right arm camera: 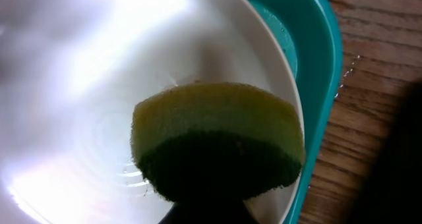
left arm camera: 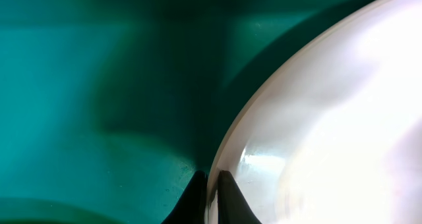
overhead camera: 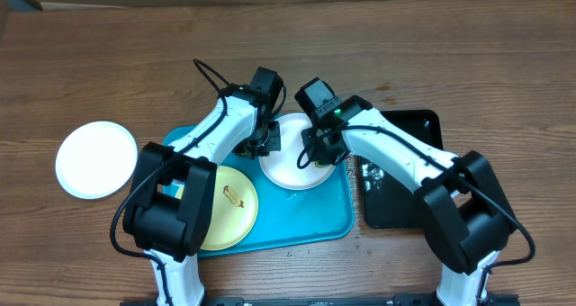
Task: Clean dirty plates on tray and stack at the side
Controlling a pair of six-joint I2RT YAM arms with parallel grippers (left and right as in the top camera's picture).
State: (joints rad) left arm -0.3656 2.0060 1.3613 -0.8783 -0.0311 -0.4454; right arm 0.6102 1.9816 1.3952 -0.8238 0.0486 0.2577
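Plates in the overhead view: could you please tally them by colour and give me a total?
White plates: 2, the left plate on the table and the middle plate on the tray
Yellow-green plates: 1, the yellow-green plate on the tray
Total: 3

The table (overhead camera: pixel 468 45) is grained brown wood. The turquoise tray (overhead camera: pixel 310 211) looks like smooth plastic. The white plate (right arm camera: pixel 99 66) shines glossy. The sponge (right arm camera: pixel 217 141) is porous yellow foam over rough dark-green scouring fibre. The black tray (overhead camera: pixel 396 211), right of frame, is glossy.
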